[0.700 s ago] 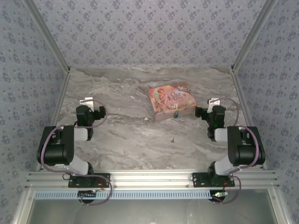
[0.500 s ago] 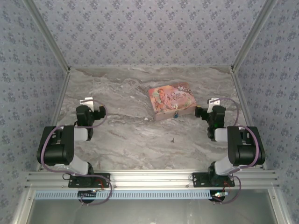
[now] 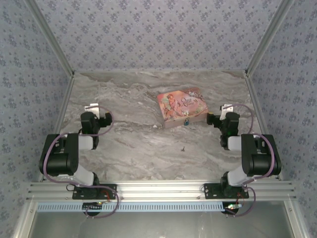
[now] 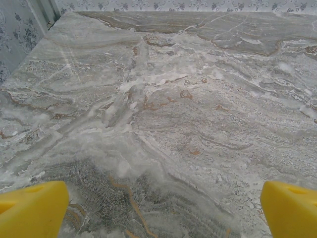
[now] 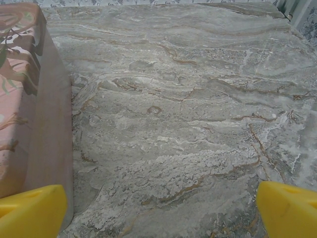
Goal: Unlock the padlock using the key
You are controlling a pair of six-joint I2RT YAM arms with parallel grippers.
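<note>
The tiny blue-teal padlock [image 3: 186,121] hangs at the near side of the pink illustrated box [image 3: 181,107] at the table's middle right. The key [image 3: 183,148], a dark sliver, lies on the marble nearer the front, apart from the padlock. My left gripper [image 3: 94,110] rests at the left with its yellow fingertips [image 4: 32,208] far apart and only bare marble between them. My right gripper [image 3: 224,110] sits just right of the box, its yellow fingertips [image 5: 287,210] also wide apart over bare marble, with the box side [image 5: 47,129] at its left.
The marble table [image 3: 133,144] is walled by patterned panels with metal posts at the left [image 3: 64,106] and right [image 3: 251,101] edges. An aluminium rail [image 3: 158,188] runs along the front, by the arm bases.
</note>
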